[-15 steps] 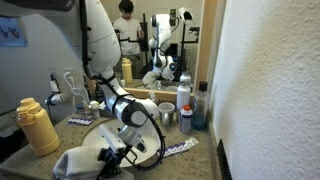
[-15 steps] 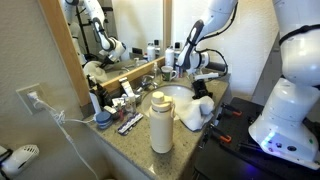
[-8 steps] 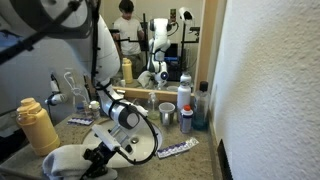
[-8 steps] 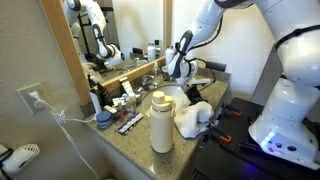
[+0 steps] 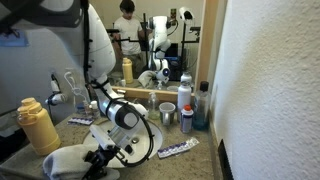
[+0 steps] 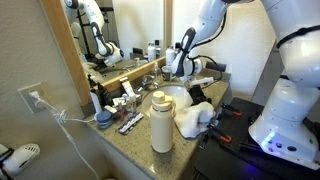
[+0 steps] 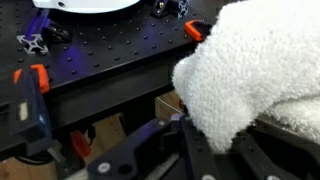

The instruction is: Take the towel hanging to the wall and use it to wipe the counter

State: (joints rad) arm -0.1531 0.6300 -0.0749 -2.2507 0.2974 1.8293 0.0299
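Towel (image 5: 70,160), pale terry cloth, bunched in a loose heap at the front edge of the counter (image 6: 128,140), just beside the oval sink basin (image 6: 172,94); in the wrist view its looped pile fills the right of the frame, with part of the cloth over a black perforated board (image 7: 110,50) below; gripper (image 7: 200,150) pressed together on a fold of the cloth, jaws buried in the pile so that the fingertips barely show; wall (image 5: 270,90), white and stippled, stands well apart from the cloth

Handling, as judged: soft, light and wholly limp, so it will drape and trail rather than keep any shape; the thick pile should grip well and resist slipping, and nothing about it is fragile; a pinch on a gathered fold near the middle of the heap suits wiping best, since a hold at a corner would let the bulk drag toward the yellow bottle (image 5: 38,125) and the cluster of small bottles (image 5: 188,108) by the mirror

Writing: none legible; the bottle labels are too small to read, and no brand mark shows on the cloth
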